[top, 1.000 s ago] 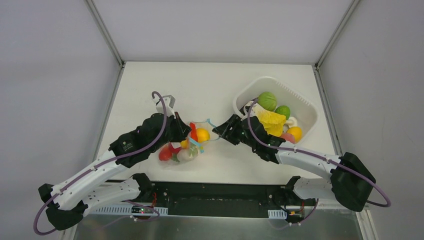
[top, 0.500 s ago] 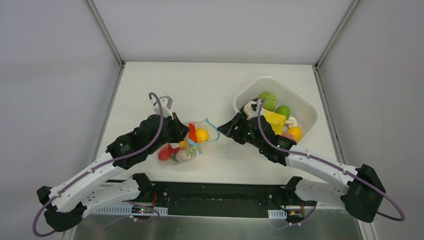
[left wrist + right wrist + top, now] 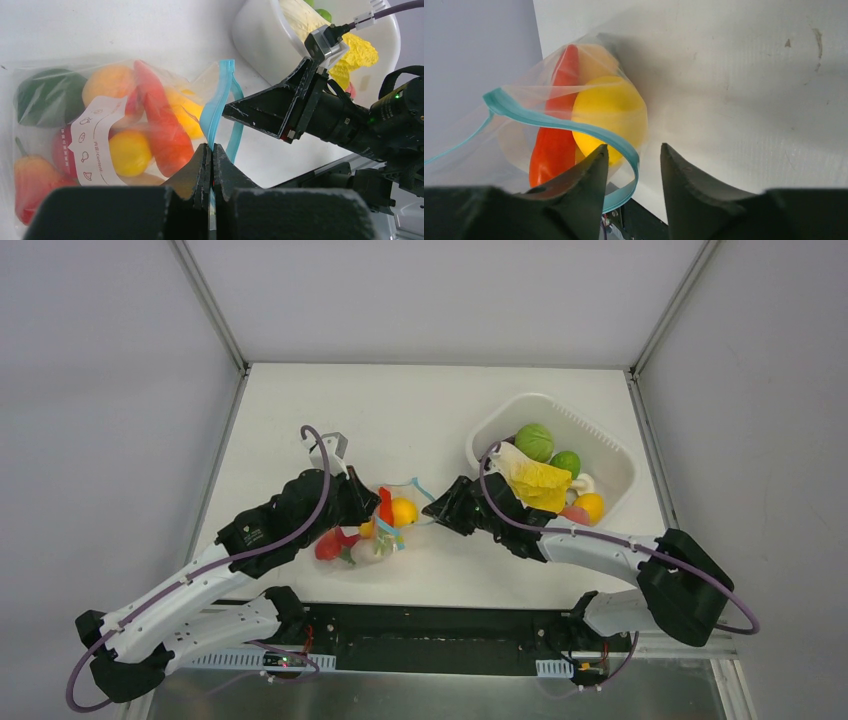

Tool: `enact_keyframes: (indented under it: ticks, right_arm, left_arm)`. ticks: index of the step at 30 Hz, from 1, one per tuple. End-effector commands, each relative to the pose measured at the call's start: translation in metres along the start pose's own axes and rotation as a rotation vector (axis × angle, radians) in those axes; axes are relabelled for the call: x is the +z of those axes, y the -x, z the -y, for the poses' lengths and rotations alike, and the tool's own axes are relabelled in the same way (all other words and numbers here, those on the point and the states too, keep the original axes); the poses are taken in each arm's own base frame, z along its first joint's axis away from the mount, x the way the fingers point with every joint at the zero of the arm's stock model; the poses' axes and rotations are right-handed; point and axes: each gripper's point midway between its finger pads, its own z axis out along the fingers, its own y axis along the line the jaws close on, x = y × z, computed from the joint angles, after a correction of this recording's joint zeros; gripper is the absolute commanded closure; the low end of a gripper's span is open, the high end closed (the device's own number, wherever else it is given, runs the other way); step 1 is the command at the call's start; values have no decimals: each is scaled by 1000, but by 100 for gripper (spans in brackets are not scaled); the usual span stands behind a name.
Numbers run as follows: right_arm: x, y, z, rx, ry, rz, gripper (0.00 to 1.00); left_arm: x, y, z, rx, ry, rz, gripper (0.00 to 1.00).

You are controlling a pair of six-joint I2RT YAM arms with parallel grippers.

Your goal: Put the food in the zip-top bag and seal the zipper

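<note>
The left tool (image 3: 210,152) is clamped fully shut on the teal zipper (image 3: 220,95), gripping the end of the strip at its fingertips. From there the strip runs away from it and parts into two tracks that gape.

The right tool (image 3: 632,148) faces it from the opposite side. Its jaws are about half apart and hold nothing, and the open loop of zipper curves down into the gap between its fingers.

This looks like the start of sealing. The left tool anchors one end, and the right tool would need to close over both tracks together and run along them away from that anchor. A yellow ball (image 3: 609,117) sits right at the mouth, just ahead of the right tool, and could block the tracks from meeting.

The zip-top bag (image 3: 95,127) lies on the counter (image 3: 400,410) just beyond the left tool. It is packed with food: a long red piece (image 3: 162,127), yellow, orange and red rounds, and something dark green (image 3: 45,95).

Behind the right tool's wrist is the white tub (image 3: 610,445). It holds a green ball (image 3: 534,441), a lime-green piece, a yellow leafy piece and an orange one.
</note>
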Motion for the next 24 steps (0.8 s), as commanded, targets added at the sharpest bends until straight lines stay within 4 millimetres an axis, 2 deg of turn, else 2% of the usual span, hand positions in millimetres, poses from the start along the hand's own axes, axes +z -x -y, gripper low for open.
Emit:
enact_keyframes:
  ticks: [1,3,6,7,12,14,16,19,20,24]
  right_arm:
    - [-1,0,-36,19,125,-16,60]
    - [-5,0,-43,-6,141,-21,69]
    - [-15,5,-52,-53,157,-8,96]
    - [-20,6,-58,-84,174,-11,100]
    - [-47,6,-102,-269,284,-66,100]
    - [-53,10,-114,-340,311,-64,100]
    - [-56,14,-122,-392,321,-79,100]
    - [-57,14,-127,-478,310,-159,100]
    - [-59,17,-134,-516,314,-169,100]
    - [-62,20,-140,-633,300,-255,100]
  left_arm:
    - [0,6,7,-25,-20,29,100]
    - [0,6,5,-19,-9,28,100]
    - [1,6,4,-16,-6,27,100]
    - [1,5,4,-16,-11,27,100]
    - [-2,3,15,20,-66,-5,100]
    - [-6,6,23,33,-93,-18,94]
    - [-9,7,32,42,-132,-33,84]
    - [-11,9,42,60,-182,-36,60]
    - [-12,11,44,64,-189,-28,53]
    - [-19,20,50,76,-233,6,39]
